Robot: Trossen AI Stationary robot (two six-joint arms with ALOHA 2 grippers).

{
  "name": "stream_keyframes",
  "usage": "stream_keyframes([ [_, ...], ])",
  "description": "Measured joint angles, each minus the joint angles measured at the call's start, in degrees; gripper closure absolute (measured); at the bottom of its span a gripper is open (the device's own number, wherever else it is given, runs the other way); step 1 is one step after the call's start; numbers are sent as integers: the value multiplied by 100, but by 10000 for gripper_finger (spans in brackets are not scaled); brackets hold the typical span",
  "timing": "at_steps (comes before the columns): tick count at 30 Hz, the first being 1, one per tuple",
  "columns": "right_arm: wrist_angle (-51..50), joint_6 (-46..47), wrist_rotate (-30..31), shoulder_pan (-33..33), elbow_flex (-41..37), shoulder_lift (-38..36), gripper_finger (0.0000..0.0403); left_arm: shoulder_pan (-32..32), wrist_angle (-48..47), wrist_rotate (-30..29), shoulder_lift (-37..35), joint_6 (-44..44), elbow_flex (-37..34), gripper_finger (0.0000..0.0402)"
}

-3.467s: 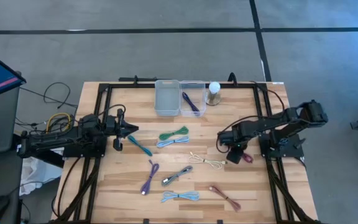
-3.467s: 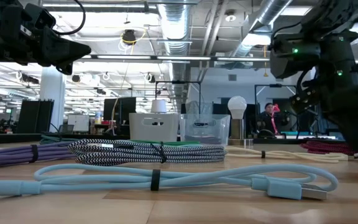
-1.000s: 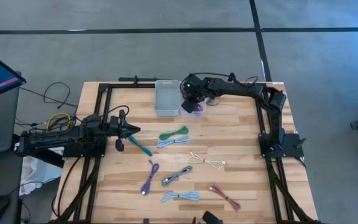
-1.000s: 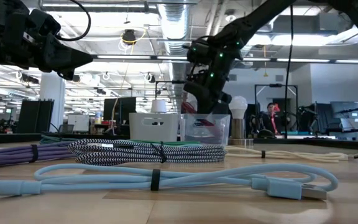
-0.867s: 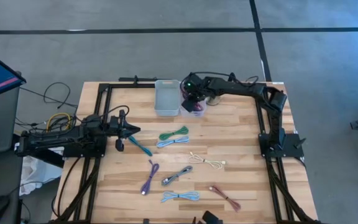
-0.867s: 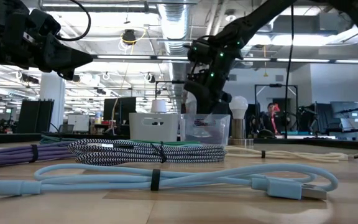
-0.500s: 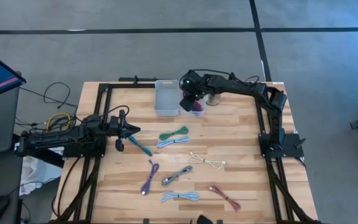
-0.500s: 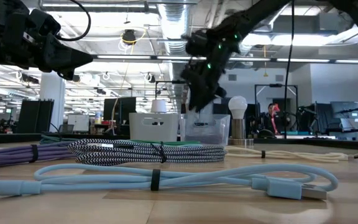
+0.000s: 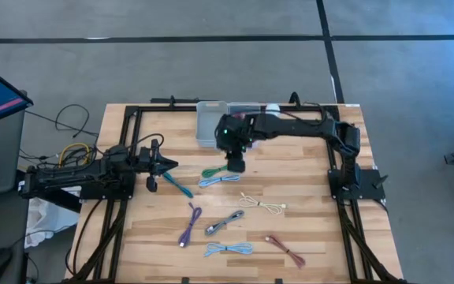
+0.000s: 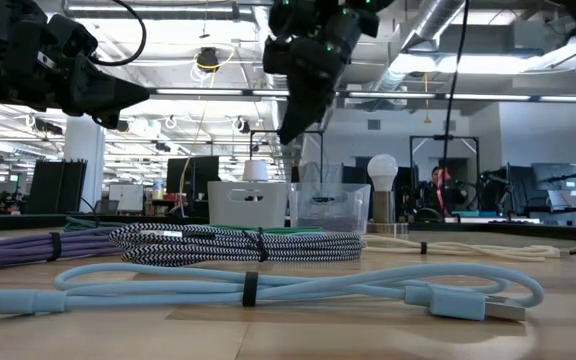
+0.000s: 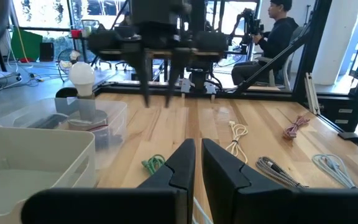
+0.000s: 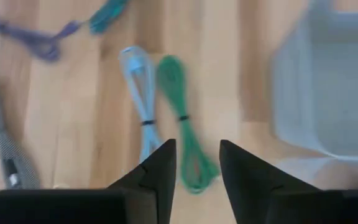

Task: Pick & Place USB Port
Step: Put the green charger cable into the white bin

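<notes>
You see the right arm stretched from its base at the table's right edge across to the middle of the far half, where the right gripper (image 9: 236, 164) hangs over the wood just in front of the two bins, pointing down. In the right wrist view its two dark fingers (image 12: 157, 168) stand spread with a clear gap, and nothing is pinched between them.

The left arm lies low along the table's left side. The left gripper (image 9: 166, 164) points toward the centre, its fingers (image 11: 180, 163) pressed almost together with only a narrow slit between them, holding nothing.

No brand, label or readable writing shows on any item.

Below the right gripper lies the green cable (image 12: 185, 127), a tied bundle whose lower loop sits in the gap between the fingertips as the wrist camera sees it. The low view shows the gripper well above the table, so the fingers do not touch it. The light blue cable (image 12: 143, 106) lies just beside the green one, nearly parallel.

The white bin (image 9: 208, 126) stands at the far edge. The clear bin (image 10: 330, 208) stands beside it and has cable already inside.

The remaining cables are spread over the near half of the wooden table (image 9: 306, 237).
</notes>
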Motion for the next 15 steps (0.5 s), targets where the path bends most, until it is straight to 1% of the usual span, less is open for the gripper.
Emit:
stream_keyframes([
  [4,-87,-61,3,232,-218,0,301,2,-2,0,0,-2,0,374],
  [7,-42,-58,5,303,-310,0,303,1,-2,0,0,-2,0,374],
  [12,583,-12,39,294,-650,0,301,1,-2,0,0,-2,-1,374],
  [15,714,10,44,279,-763,0,301,1,-2,-1,0,-2,0,374],
])
